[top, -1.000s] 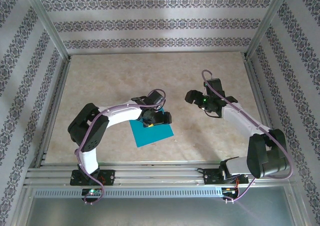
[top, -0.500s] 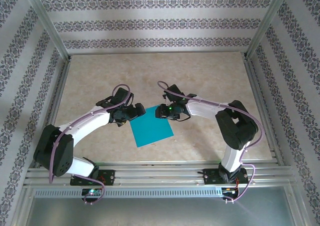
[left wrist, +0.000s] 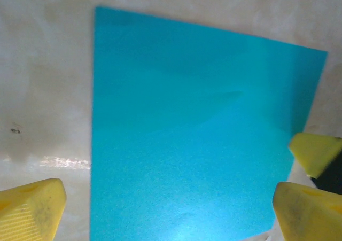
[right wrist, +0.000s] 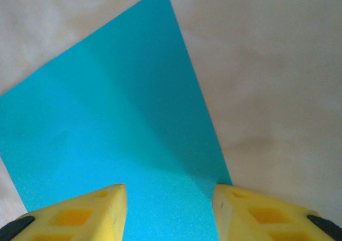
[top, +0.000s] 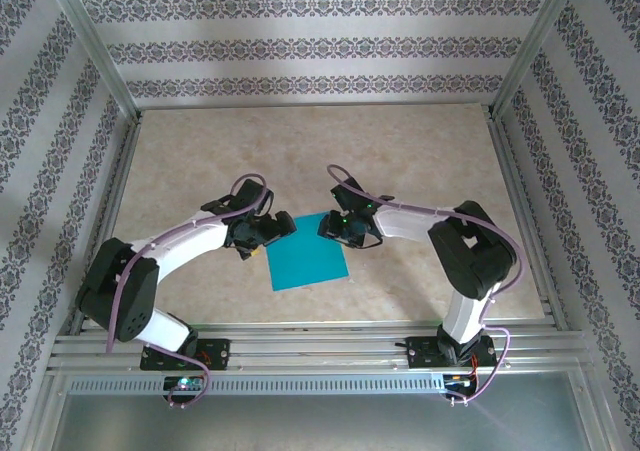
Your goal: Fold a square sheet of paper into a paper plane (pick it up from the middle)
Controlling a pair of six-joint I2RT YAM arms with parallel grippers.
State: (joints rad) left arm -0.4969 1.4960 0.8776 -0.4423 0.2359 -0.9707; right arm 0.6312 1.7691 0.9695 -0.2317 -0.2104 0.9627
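The square sheet of paper [top: 310,257] is teal-blue and lies flat and unfolded on the beige table, between the two arms. My left gripper [top: 270,232] hangs over its far-left corner, jaws wide open. In the left wrist view the sheet [left wrist: 192,134] spreads between the yellow fingertips [left wrist: 33,209], which do not pinch it. My right gripper [top: 335,226] is over the far-right corner, jaws partly open. In the right wrist view the sheet [right wrist: 117,123] lies under that gripper [right wrist: 170,211], touched by a fingertip. The paper plane is not yet folded.
The beige tabletop [top: 300,151] is walled by patterned panels and metal posts [top: 95,46]. Aluminium rails [top: 320,349] run along the near edge by the arm bases. A yellow fingertip of the right gripper [left wrist: 315,153] shows at the sheet's edge in the left wrist view.
The right arm swung in from the right to the sheet's far-right corner and its jaws narrowed. The left gripper moved off the sheet's middle toward its far-left corner and opened wider.
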